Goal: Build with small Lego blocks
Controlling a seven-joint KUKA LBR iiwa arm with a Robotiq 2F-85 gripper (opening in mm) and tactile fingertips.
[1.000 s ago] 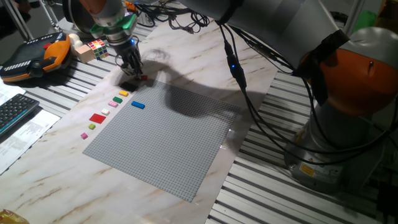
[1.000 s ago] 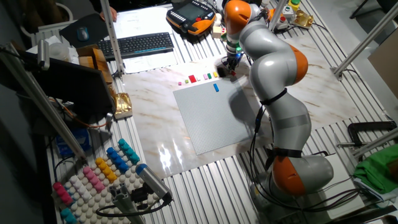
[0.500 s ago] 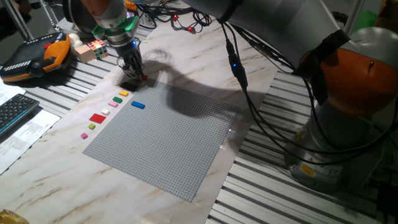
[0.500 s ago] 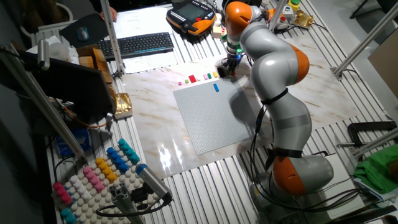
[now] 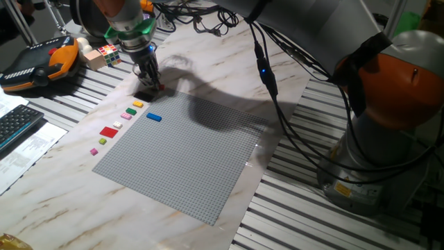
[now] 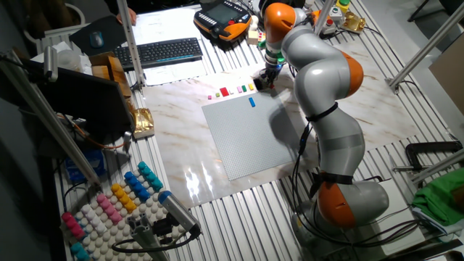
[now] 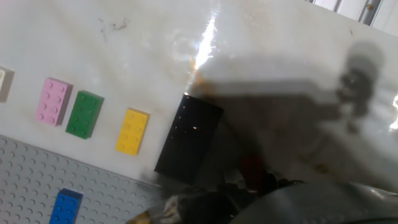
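Note:
My gripper (image 5: 156,84) is down at the far corner of the grey baseplate (image 5: 180,160), fingers close together on a tiny red Lego brick (image 5: 161,86). In the hand view that red brick (image 7: 252,165) shows blurred just above the dark fingertips (image 7: 211,202). Beside it on the marble lie a black brick (image 7: 189,138), a yellow brick (image 7: 132,131), a green brick (image 7: 85,114) and a pink brick (image 7: 53,101). A blue brick (image 5: 153,117) sits on the baseplate. The row continues with a larger red brick (image 5: 109,131) and tiny green and pink squares.
A Rubik's cube (image 5: 107,53) and an orange teach pendant (image 5: 41,62) lie behind the gripper on the slatted table. A keyboard (image 5: 14,125) and papers are at the left edge. Black cables (image 5: 267,83) hang from the arm over the baseplate's far side.
The wrist has shifted very slightly down above the red brick. The bricks on the marble and the blue one have not moved.

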